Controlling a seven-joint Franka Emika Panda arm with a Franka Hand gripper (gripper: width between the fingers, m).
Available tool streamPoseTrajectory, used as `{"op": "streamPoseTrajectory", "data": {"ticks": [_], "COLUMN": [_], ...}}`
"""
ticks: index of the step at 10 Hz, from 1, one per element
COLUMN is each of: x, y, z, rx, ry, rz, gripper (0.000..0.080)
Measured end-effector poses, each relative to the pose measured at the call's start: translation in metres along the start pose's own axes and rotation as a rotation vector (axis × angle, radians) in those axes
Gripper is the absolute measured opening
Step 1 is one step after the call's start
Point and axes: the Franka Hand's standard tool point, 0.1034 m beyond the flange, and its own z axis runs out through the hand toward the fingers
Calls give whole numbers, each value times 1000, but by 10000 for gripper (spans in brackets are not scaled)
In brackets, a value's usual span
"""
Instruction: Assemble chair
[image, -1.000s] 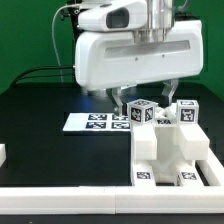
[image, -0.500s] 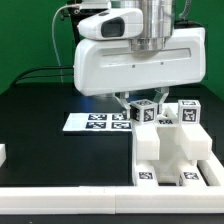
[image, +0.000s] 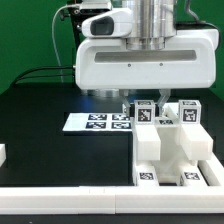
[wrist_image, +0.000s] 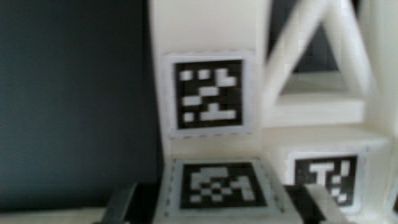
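Wrist view: gripper (wrist_image: 199, 203) jaws clamp a tagged chair (image: 172, 150) part.

Even, bright light falls from overhead in the exterior view. The glossy white chair (image: 172, 150) parts nearly wash out, their edges marked only by faint grey shading. The black surface (image: 60, 160) beside the chair shows no glare, only a soft bluish glow behind the marker board (image: 98, 122). The wrist view is dimmer and slightly soft, its tags clearly readable.
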Motion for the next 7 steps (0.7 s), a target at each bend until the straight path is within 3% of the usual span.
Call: {"op": "streamPoseTrajectory", "data": {"ticks": [3, 7], "x": [0, 0], "y": [-3, -4], "z": [0, 0], "rx": [27, 33], "ry": [-5, -11], "rz": [538, 783], "gripper": [264, 264]}}
